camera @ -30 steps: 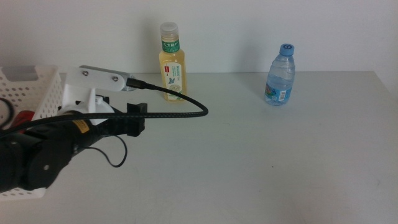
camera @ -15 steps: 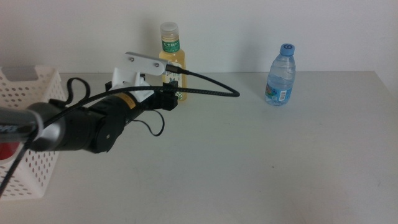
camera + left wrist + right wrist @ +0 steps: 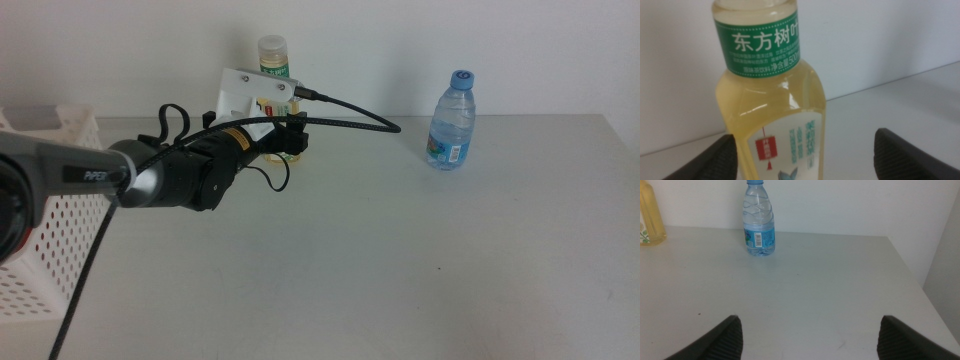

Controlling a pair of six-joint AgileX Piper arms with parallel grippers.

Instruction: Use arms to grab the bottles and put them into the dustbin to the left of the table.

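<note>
The yellow-liquid bottle (image 3: 272, 58) with green label stands at the table's back; my left arm hides its lower part. My left gripper (image 3: 288, 140) is right at it, open, and the bottle (image 3: 771, 105) fills the left wrist view just beyond the jaws, nearer one of them. The clear bottle (image 3: 452, 120) with blue cap stands at the back right. My right gripper (image 3: 810, 340) is open and empty, out of the middle view, facing the clear bottle (image 3: 759, 222) from well short of it. The white perforated dustbin (image 3: 55, 210) stands at the left. I cannot make out the red can.
The pale table (image 3: 420, 270) runs to a white wall behind the bottles. A black cable (image 3: 350, 118) arcs from the left arm's white bracket (image 3: 250, 88). The table's right edge (image 3: 912, 275) shows in the right wrist view, and the yellow bottle (image 3: 650, 217) at that picture's border.
My left arm has swung from over the dustbin to the right and back, up to the yellow bottle. The bottles have not moved.
</note>
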